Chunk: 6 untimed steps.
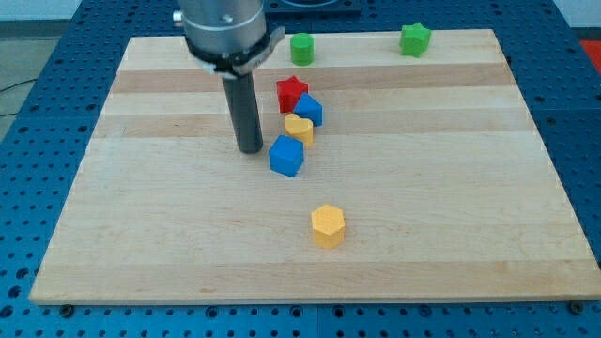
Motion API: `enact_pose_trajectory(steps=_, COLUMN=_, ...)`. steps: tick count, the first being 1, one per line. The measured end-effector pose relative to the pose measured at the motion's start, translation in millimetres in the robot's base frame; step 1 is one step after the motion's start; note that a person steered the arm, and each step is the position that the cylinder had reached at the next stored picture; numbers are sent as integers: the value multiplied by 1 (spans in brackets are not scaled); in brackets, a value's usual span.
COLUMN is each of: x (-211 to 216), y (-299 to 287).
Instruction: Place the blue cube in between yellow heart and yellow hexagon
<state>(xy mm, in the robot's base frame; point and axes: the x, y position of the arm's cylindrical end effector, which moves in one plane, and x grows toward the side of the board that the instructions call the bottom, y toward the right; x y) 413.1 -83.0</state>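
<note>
The blue cube (pixel 286 156) lies near the board's middle, just below the yellow heart (pixel 299 128). The yellow hexagon (pixel 328 225) lies further down, slightly to the right, with a gap between it and the cube. My tip (pixel 250 149) rests on the board just left of the blue cube, close to it; I cannot tell if they touch. The rod rises from there to the arm at the view's top.
A red star (pixel 292 92) and a second blue block (pixel 309 110) sit just above the yellow heart. A green cylinder (pixel 301 48) and a green star (pixel 414 38) lie near the top edge of the wooden board (pixel 141 207).
</note>
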Motion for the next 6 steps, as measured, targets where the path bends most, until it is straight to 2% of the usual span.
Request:
enact_pose_trajectory(steps=1, x=5, y=15)
enact_pose_trajectory(steps=3, x=58, y=37)
enact_pose_trajectory(steps=4, x=65, y=3)
enact_pose_trajectory(steps=5, x=122, y=-2)
enact_pose_trajectory(steps=6, x=164, y=46)
